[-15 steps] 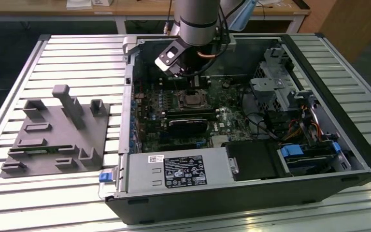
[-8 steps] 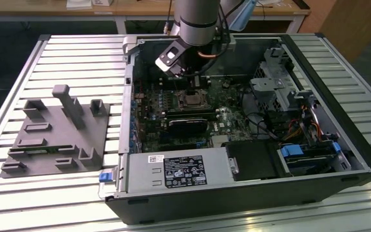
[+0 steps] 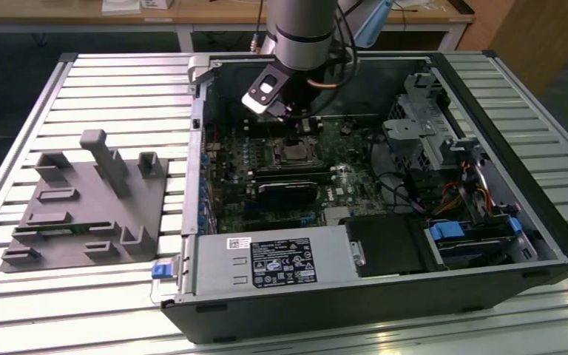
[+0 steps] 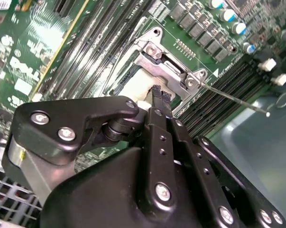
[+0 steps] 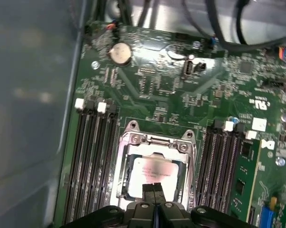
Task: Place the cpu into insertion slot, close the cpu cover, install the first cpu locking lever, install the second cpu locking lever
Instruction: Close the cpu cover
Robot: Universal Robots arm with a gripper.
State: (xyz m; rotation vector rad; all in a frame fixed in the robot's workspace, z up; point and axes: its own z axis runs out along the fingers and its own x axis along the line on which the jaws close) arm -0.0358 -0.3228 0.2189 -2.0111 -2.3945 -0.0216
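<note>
1. One small flat square chip point(image 5: 154, 172) with a dull, pale metal top lies level inside a thin silver metal frame plate point(image 5: 154, 141), on the dark green motherboard point(image 5: 180, 95) between rows of long black slots point(image 5: 93, 156)
2. The matte black claw point(image 5: 153, 188) has its fingertips together at the chip's edge in the first wrist view
3. A thin bare steel lever rod point(image 4: 233, 98) juts out beside the frame plate

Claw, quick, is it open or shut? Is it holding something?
Claw: shut, tips pressed together, nothing seen between them, right at the cpu.
</note>
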